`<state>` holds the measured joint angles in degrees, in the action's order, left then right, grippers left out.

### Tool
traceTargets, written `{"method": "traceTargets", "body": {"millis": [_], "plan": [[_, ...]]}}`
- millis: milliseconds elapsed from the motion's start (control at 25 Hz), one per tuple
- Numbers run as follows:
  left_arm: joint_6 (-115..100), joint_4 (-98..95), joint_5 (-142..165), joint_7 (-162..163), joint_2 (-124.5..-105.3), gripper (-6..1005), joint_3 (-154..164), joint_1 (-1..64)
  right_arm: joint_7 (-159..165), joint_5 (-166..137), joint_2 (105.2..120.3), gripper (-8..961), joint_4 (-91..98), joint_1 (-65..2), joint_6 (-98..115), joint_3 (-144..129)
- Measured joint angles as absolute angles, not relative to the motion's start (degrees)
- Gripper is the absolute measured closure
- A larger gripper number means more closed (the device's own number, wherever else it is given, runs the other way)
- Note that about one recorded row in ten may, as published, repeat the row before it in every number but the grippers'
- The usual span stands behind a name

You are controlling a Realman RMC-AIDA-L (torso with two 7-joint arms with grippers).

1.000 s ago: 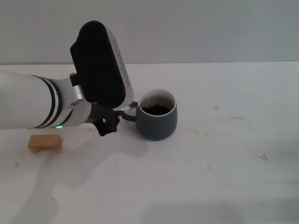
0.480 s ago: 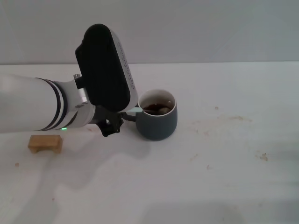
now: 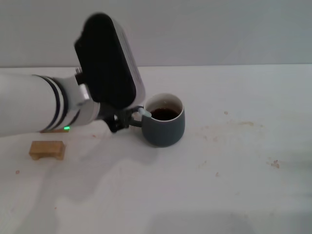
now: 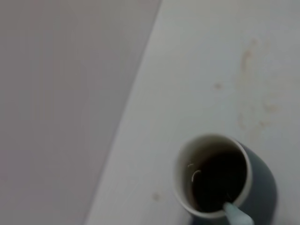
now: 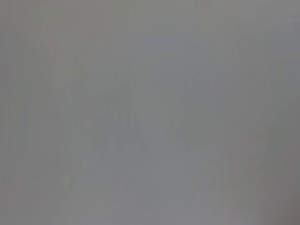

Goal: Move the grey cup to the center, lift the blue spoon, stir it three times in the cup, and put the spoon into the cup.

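Note:
The grey cup [image 3: 165, 127] stands on the white table near the middle, with dark liquid inside; the left wrist view shows it from above [image 4: 260, 180]. The blue spoon [image 3: 145, 112] leans in the cup. Its pale handle sticks out over the rim on the handle side, and its bowl is under the liquid. It also shows in the left wrist view [image 4: 236, 215]. My left gripper [image 3: 123, 120] is just left of the cup, by its loop handle and close to the spoon's handle end. Whether it touches the spoon is hidden by the wrist. The right gripper is out of view.
A tan wooden block [image 3: 47, 149] lies on the table at the left, below my left forearm. Faint brown stains [image 3: 243, 124] mark the table right of the cup. The right wrist view shows only plain grey.
My left wrist has lifted and drawn back a little to the left. The spoon's bowl, seen in the liquid before, has sunk, and its handle now rests on the cup's left rim.

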<state>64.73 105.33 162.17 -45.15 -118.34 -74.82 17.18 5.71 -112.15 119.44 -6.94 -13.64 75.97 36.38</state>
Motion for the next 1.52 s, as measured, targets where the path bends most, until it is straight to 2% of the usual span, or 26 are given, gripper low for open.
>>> {"method": "traceTargets", "body": {"millis": [200, 280, 320, 360, 520, 640, 720, 800, 840, 920, 1240, 1520], "plan": [[51.02, 112.45, 161.85, -41.18, -118.17, 691, -74.80, 10.05, 5.71, -112.15, 119.45, 955, -6.94, -13.22, 76.30, 36.38], [39.17, 114.46, 161.46, -39.66, -118.16, 687, -73.64, 5.11, 5.71, -112.15, 119.44, 955, -6.94, -13.09, 76.45, 36.38], [23.71, 114.85, 160.97, -38.92, -118.03, 682, -71.06, -0.65, 5.71, -112.15, 119.39, 955, -6.92, -13.03, 76.56, 36.39], [23.71, 114.85, 160.97, -38.92, -118.03, 677, -71.06, -0.65, 5.71, -112.15, 119.39, 955, -6.92, -13.03, 76.56, 36.39], [-5.97, 111.99, 159.00, -37.71, -117.96, 658, -64.65, -9.58, 5.71, -112.15, 119.31, 955, -6.87, -13.00, 77.37, 36.39], [-13.34, 110.34, 158.45, -36.37, -117.88, 644, -63.09, -11.10, 5.71, -112.14, 119.28, 955, -6.90, -13.00, 77.40, 36.39], [-36.59, 101.64, 158.73, -32.53, -117.71, 634, -58.71, -14.02, 5.71, -112.04, 119.26, 955, -6.86, -13.00, 77.44, 36.39], [-36.59, 101.64, 158.73, -32.53, -117.71, 625, -58.71, -14.02, 5.71, -112.02, 119.27, 955, -6.85, -13.00, 77.46, 36.44], [-51.45, 93.34, 159.21, -31.13, -117.74, 620, -57.04, -14.29, 5.71, -111.99, 119.26, 955, -6.83, -13.00, 77.61, 36.53], [-58.73, 88.00, 158.69, -27.70, -117.80, 571, -56.85, -14.75, 5.71, -111.86, 119.26, 955, -6.59, -12.86, 78.96, 36.85], [-60.14, 73.12, 156.01, -18.06, -118.04, 375, -62.15, -14.52, 5.71, -111.82, 119.26, 955, -6.78, -12.64, 83.33, 36.47], [-61.14, 56.17, 155.18, -8.18, -117.95, 204, -67.14, -9.88, 5.71, -112.03, 119.33, 955, -6.87, -12.56, 87.15, 36.37]]}}
